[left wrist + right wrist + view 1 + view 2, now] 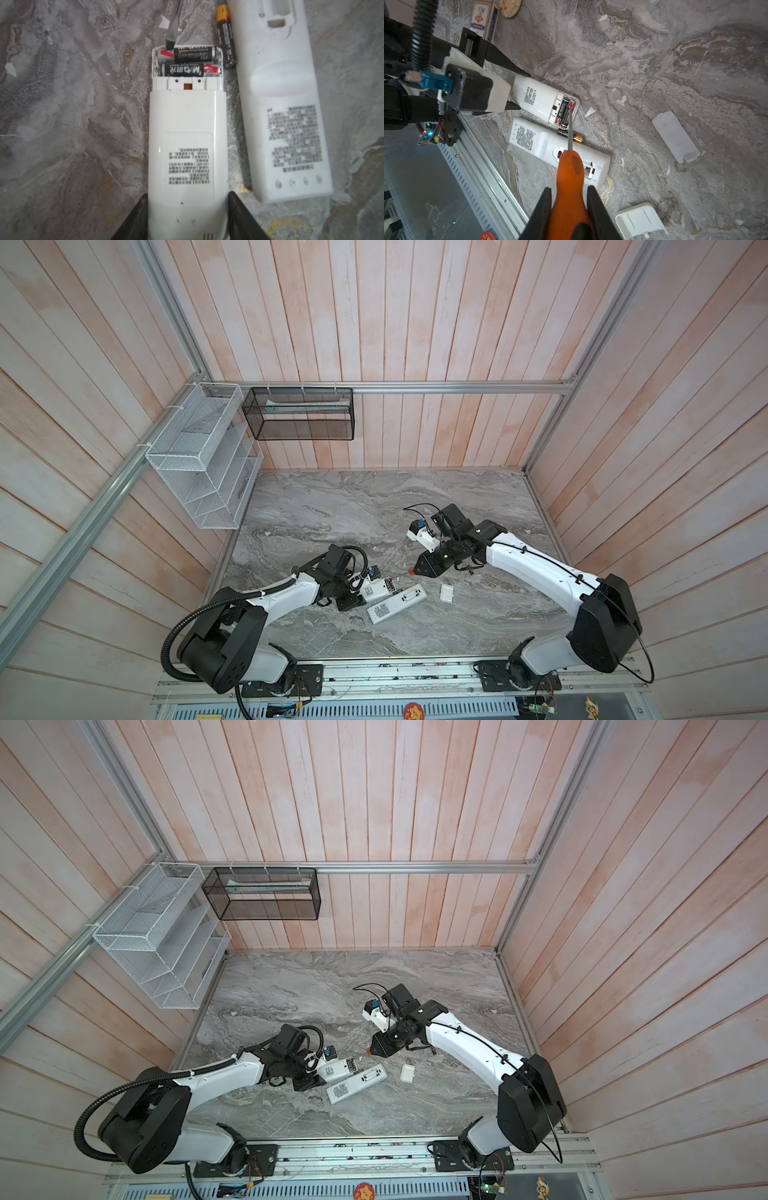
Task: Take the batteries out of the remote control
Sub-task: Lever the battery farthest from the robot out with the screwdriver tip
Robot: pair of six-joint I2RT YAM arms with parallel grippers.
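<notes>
My left gripper [187, 194] is shut on the end of a white remote control [187, 135] lying back-up on the table. Its open compartment holds two batteries [193, 54], dark with red and silver ends. A third battery [225, 35], black and gold, lies loose between this remote and a second white remote [280, 104] with an empty bay. My right gripper [569, 189] is shut on an orange-handled screwdriver [570, 166]; its blade tip rests on the end of the outer battery [565, 113]. In both top views the grippers [353, 593] [419, 568] face each other over the remotes [336, 1069].
Two white covers [675, 139] [640, 220] lie on the marble beyond the remotes. A card box [483, 18] and a round disc [510, 7] sit near the left arm. A metal rail [483, 145] runs along the front edge. Wire baskets [199, 456] [299, 414] hang on the wall.
</notes>
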